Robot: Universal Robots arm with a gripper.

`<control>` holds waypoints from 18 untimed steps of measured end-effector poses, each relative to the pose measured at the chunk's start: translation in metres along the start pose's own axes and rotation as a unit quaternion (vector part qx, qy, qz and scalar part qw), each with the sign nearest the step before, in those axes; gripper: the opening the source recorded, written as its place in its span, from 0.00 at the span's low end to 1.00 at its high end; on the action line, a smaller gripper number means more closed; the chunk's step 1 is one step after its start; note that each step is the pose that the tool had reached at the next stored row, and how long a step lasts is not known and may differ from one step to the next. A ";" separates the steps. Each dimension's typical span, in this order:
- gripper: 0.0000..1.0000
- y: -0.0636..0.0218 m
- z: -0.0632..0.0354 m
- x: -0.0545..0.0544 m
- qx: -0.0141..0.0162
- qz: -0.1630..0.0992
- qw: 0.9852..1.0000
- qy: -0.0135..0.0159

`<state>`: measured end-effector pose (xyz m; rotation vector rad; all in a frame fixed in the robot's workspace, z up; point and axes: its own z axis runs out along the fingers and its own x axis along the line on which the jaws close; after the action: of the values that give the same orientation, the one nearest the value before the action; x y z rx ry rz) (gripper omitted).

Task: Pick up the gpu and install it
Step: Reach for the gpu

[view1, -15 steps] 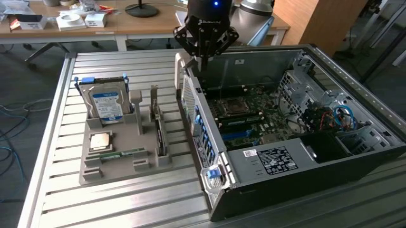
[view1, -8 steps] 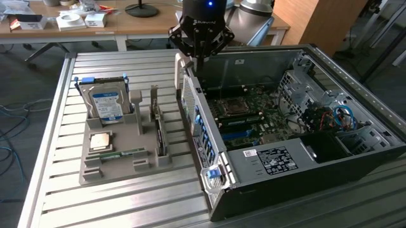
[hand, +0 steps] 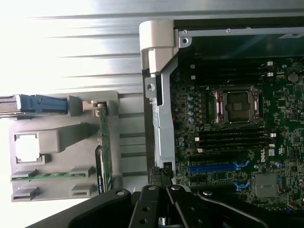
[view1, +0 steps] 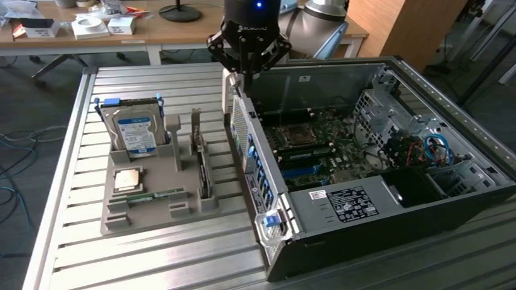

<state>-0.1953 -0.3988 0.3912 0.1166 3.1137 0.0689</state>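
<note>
We see the gripper (view1: 244,72) clenched shut with nothing in its grasp. It hangs over the left wall of the open computer case (view1: 419,199), near the far corner as the exterior view shows it. In the wrist view the gripper (hand: 164,176) sits above that same wall, beside the motherboard (hand: 237,142) with its empty processor socket (hand: 236,105) and blue slot (hand: 213,167). A pale plastic latch (hand: 159,45) is on the wall further along.

The graphics card (view1: 204,175) is not in the gripper. It stands on its long edge in a slot of the grey tray (view1: 153,220), on the exterior view's left of the case and apart from it. Its narrow silver bracket (view1: 196,128) stands upright at the far end. In the wrist view we look down on the card's thin edge (hand: 105,147), well apart from the gripper.

In the same tray we see a hard drive (view1: 135,134) standing upright at the back, with a blue-and-white label. A processor chip (view1: 129,179) lies flat in front of it, and a green memory stick (view1: 153,196) lies nearer the front. Tray and case both rest on a slatted metal table (view1: 161,260).
</note>
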 end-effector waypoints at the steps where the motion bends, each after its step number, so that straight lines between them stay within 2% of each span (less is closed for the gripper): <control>1: 0.11 -0.0001 -0.0001 0.002 0.000 0.000 1.000 0.000; 18: 0.11 -0.0023 -0.0001 0.031 0.000 0.000 1.000 0.000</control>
<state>-0.2259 -0.3989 0.3905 0.1165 3.1137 0.0688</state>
